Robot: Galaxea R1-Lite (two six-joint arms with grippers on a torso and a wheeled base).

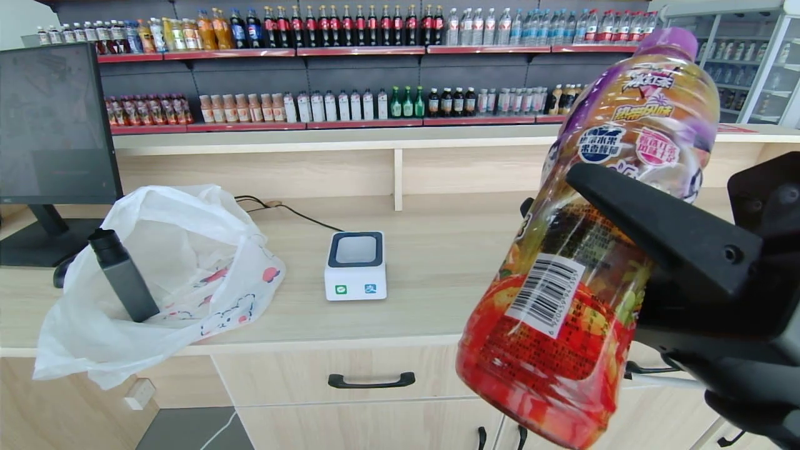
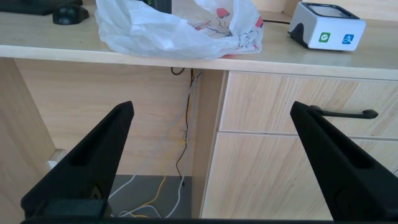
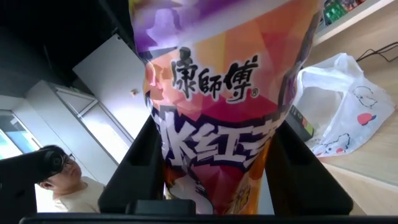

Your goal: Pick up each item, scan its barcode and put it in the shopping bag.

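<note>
The bottle (image 1: 581, 250) carries a barcode label (image 1: 545, 295) and Chinese lettering (image 1: 647, 80); the scanner (image 1: 355, 265) shows two logo squares (image 1: 340, 289).

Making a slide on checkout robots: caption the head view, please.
Right gripper holds a tilted drink bottle, barcode facing the camera; scanner and open shopping bag sit on the counter.

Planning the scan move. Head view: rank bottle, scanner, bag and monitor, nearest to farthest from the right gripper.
1. bottle: clamped in the right gripper, on the right.
2. scanner: middle of the counter.
3. bag: on the left of the counter.
4. monitor: far left, beyond the bag.
</note>
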